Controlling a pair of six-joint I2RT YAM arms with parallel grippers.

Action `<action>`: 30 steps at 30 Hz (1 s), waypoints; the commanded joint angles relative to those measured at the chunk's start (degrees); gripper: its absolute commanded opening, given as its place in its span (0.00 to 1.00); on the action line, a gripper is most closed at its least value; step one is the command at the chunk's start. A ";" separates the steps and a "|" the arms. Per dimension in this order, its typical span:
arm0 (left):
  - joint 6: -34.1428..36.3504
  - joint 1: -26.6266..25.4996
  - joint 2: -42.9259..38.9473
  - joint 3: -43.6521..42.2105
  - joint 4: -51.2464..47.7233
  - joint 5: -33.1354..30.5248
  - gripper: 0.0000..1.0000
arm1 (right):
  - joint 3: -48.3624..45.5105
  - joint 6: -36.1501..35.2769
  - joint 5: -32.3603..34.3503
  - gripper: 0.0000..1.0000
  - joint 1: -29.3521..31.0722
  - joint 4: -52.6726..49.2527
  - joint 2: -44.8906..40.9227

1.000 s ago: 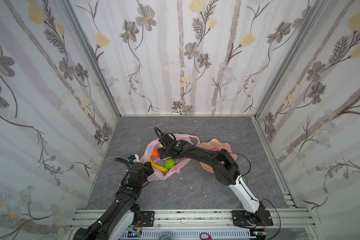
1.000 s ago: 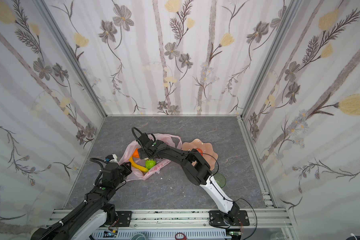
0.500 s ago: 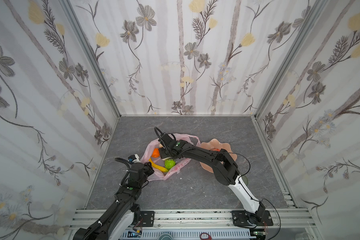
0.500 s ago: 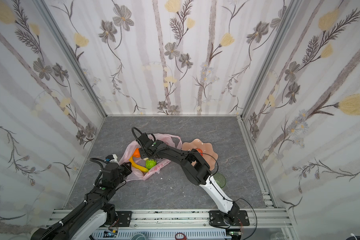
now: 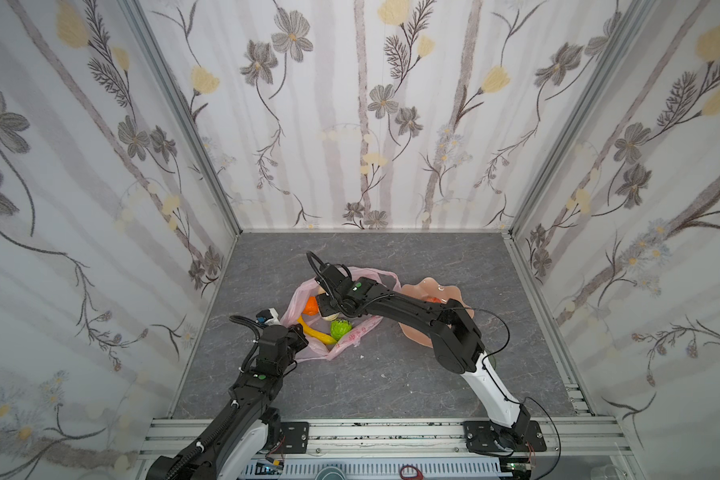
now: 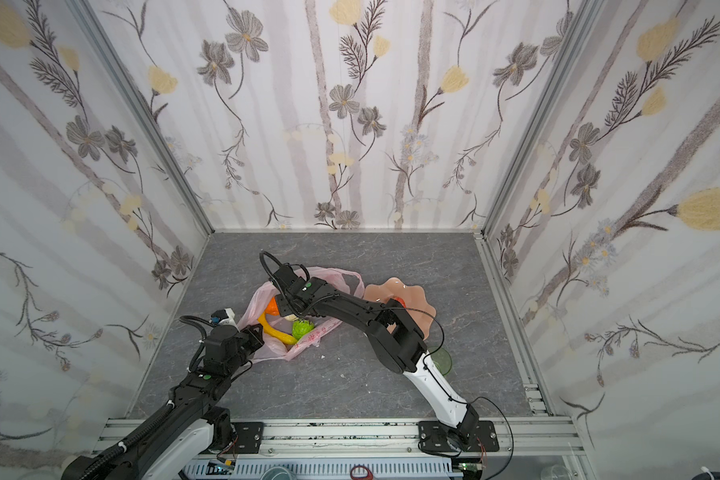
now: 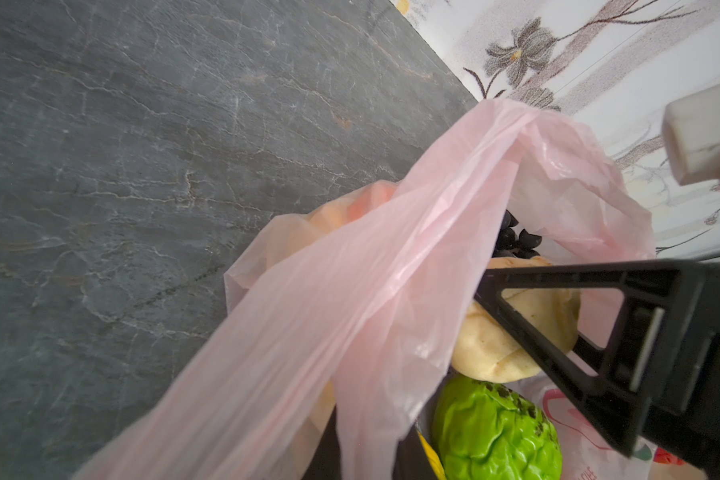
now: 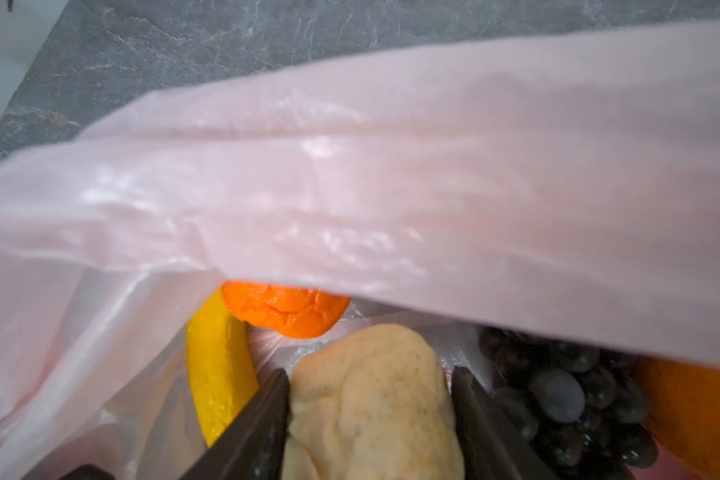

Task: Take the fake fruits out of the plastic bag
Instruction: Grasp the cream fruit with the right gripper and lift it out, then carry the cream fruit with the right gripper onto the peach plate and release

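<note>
Right claw point(image 8: 370, 376) gripping beige piece point(image 8: 371, 419), inside plastic bag point(image 8: 350, 166)

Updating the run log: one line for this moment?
left end effector: shut on plastic bag | right end effector: inside bag, shut on beige piece | still bagged: banana, orange, grapes

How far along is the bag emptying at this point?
Done: one reddish fruit lies on the plate. In hand: the left gripper pinches the plastic bag open; the right gripper has its jaws against both sides of a beige piece inside the bag. Left inside: banana, orange, green fruit, grapes, second orange.
</note>
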 commanded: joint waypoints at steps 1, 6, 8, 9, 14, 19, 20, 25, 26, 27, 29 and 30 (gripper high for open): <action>-0.07 0.06 0.15 -0.22 1.69 -0.48 0.15 | 0.20 -0.61 1.48 0.59 0.22 -0.70 -2.00; -0.07 0.05 0.41 -0.16 1.61 -0.66 0.15 | -3.72 -0.95 2.97 0.59 0.41 0.33 -7.67; -0.07 0.06 0.38 -0.14 1.70 -0.81 0.15 | -6.80 -1.13 4.37 0.59 0.37 1.28 -11.14; -0.12 0.08 0.26 -0.14 1.70 -0.83 0.15 | -8.16 -1.22 5.00 0.59 0.39 1.54 -12.79; -0.07 0.10 0.35 -0.13 1.54 -1.00 0.15 | -16.55 -2.17 9.64 0.59 0.07 2.69 -21.70; -0.16 0.06 0.29 -0.07 1.35 -1.27 0.15 | -25.57 -2.50 13.47 0.59 -1.26 3.40 -29.41; -0.27 0.05 0.34 -0.06 1.22 -1.35 0.15 | -27.65 -2.42 13.97 0.59 -1.78 3.69 -31.09; -0.33 0.06 0.36 0.17 0.93 -1.53 0.15 | -37.15 -1.96 15.35 0.59 -4.44 5.67 -38.57; -0.33 0.06 0.36 0.10 0.88 -1.64 0.15 | -39.12 -1.80 15.51 0.59 -5.11 6.08 -40.00; -0.42 0.09 0.34 0.17 0.83 -1.69 0.15 | -40.78 -1.68 15.57 0.59 -5.80 6.43 -41.25; -0.47 0.06 0.41 0.23 0.75 -1.84 0.15 | -44.63 -1.58 15.92 0.59 -7.47 7.39 -43.99; -0.51 0.05 0.41 0.27 0.73 -1.88 0.15 | -46.14 -1.50 16.01 0.59 -8.20 7.83 -45.00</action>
